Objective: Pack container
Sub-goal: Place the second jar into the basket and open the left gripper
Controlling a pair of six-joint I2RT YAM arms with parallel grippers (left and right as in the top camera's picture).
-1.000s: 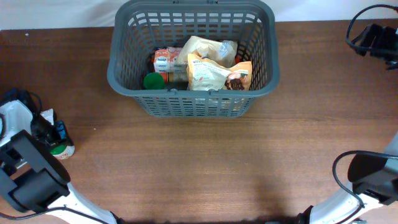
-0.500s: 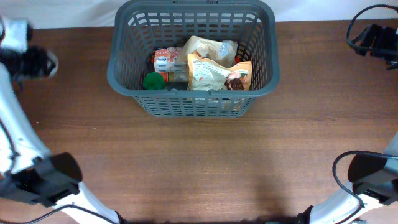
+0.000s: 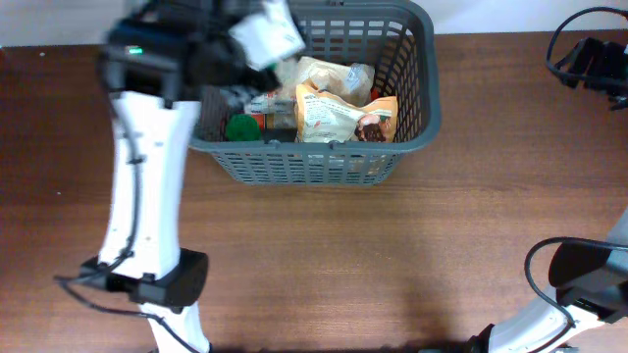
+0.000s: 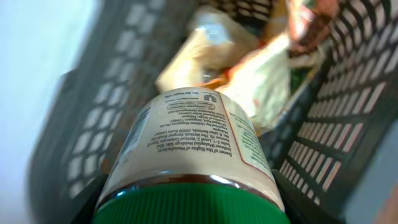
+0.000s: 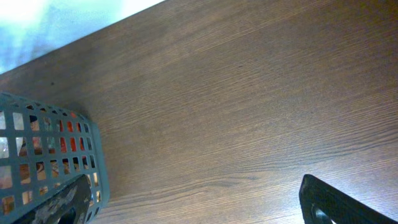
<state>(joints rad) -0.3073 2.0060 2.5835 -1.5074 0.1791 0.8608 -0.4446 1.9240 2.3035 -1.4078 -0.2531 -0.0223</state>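
At the far edge of the worktop (image 3: 392, 255), the overhead view shows the container (image 3: 402, 137) holding snack pouches (image 3: 339, 113) and a green-capped item (image 3: 242, 127). The blurred left pincer (image 3: 240, 44) hangs over its left corner. From the left wrist, that pincer is clamped on a green-lidded jar (image 4: 186, 137) above the container's interior. From the right wrist, the right pincer (image 5: 196, 208) is spread wide and empty over the worktop, beside the container's corner.
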